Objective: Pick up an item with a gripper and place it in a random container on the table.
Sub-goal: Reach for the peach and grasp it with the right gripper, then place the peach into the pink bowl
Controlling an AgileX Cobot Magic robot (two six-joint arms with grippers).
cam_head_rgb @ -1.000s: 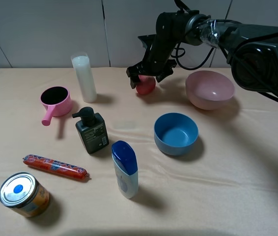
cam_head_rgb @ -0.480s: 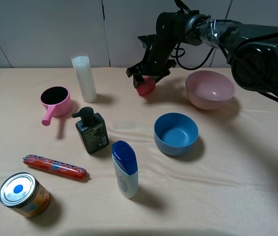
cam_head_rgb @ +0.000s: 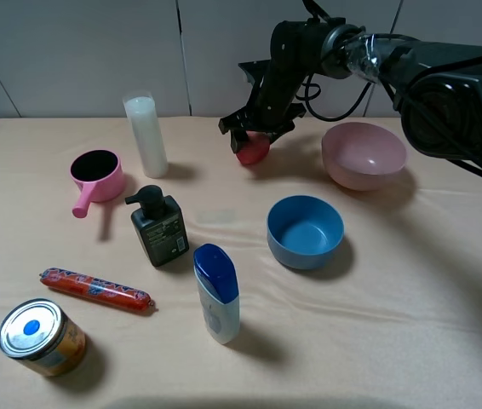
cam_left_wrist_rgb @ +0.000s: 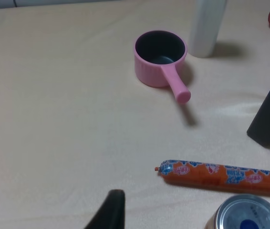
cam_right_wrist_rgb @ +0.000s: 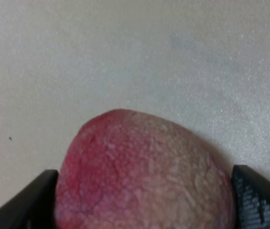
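While the left gripper (cam_left_wrist_rgb: 111, 210) shows only one fingertip, so I cannot tell its state, the right gripper (cam_head_rgb: 255, 135) pinches the red-pink fruit (cam_head_rgb: 253, 150) across its widest part, low over the table (cam_head_rgb: 411, 281), left of the pale pink bowl (cam_head_rgb: 364, 155). Round, rough-skinned and probably light and firm, it should sit safest held at that middle, without harder squeezing.
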